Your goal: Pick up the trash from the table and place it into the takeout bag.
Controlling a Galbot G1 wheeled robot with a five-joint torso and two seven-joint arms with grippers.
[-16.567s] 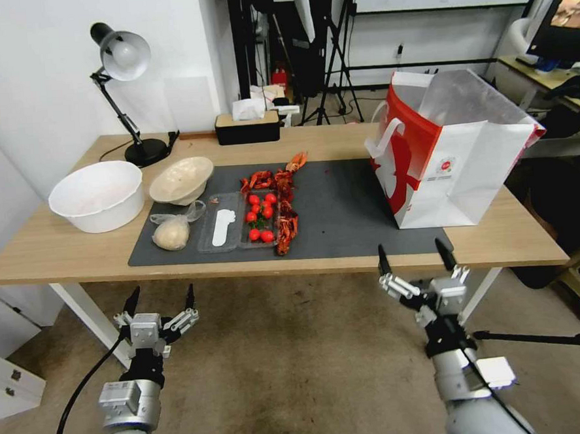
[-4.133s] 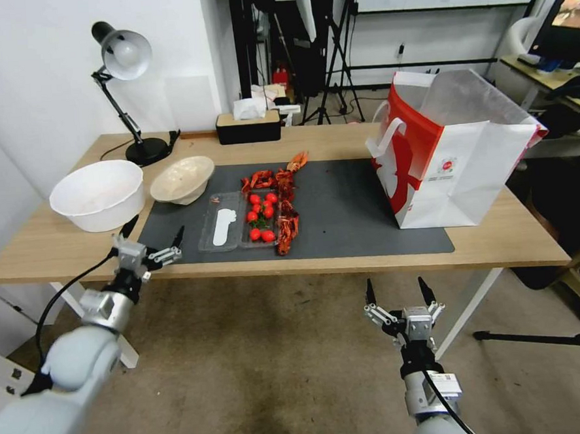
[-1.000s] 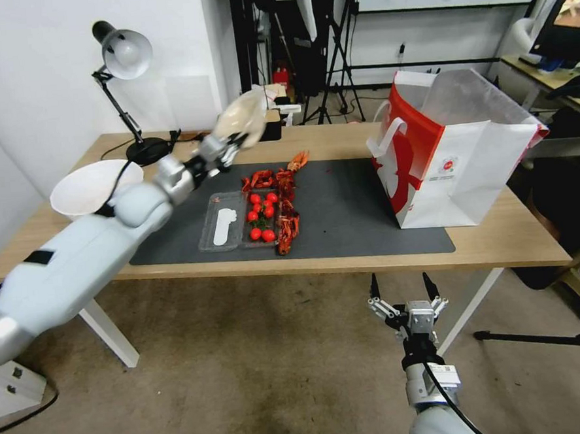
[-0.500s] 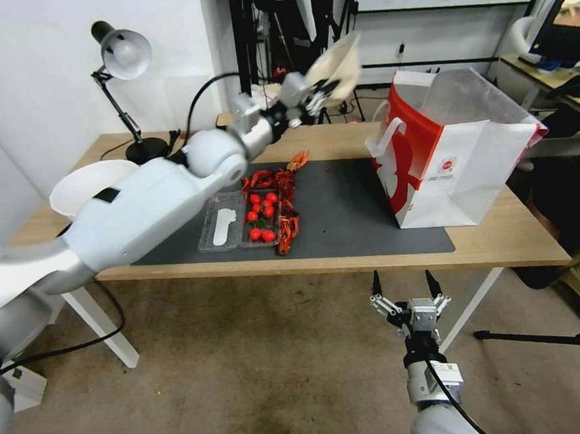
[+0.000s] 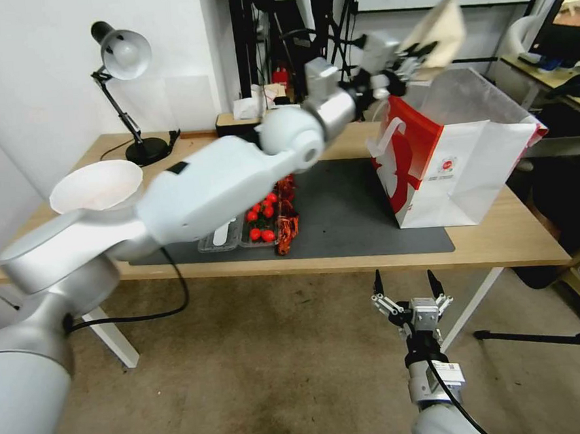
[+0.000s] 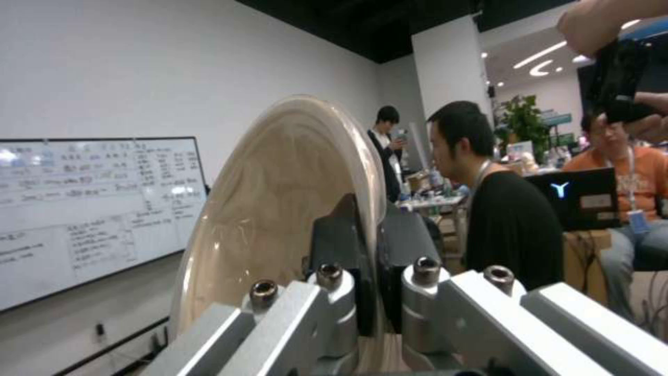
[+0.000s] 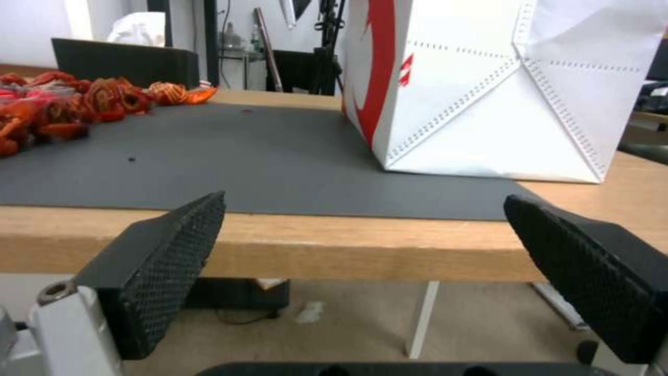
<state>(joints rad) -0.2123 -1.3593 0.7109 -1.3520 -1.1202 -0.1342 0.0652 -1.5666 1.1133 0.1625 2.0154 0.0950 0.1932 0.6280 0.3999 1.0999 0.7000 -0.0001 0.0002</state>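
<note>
- The cream shallow bowl [image 5: 440,23] is held on edge in the air, above the open mouth of the takeout bag [image 5: 457,161], toward the bag's far-left rim.
- The left end effector [image 5: 404,64] pinches the bowl's rim; the left wrist view shows the two dark fingers [image 6: 337,245] closed on either side of the thin rim, the bowl [image 6: 278,209] standing nearly upright between them.
- The bag stands at the right end of the bench [image 5: 501,237], partly on the dark grey mat [image 5: 355,213], its foil-lined mouth gaping upward.
- Judged from this, the step in hand is the drop: the bowl should be carried fully over the opening, clear of the red near-left wall and white handle, before the fingers part.
- Lowering the bowl edge-first into the mouth would likely keep it from catching the rim or tipping the light bag.
- Left of the bag, crayfish shells [image 5: 285,225] and cherry tomatoes [image 5: 259,224] in a clear tray lie on the mat, with a white bowl [image 5: 98,186] at the far left.
- The right end effector [image 5: 404,282] sits just in front of the bench's near edge, fingers spread wide and empty.
</note>
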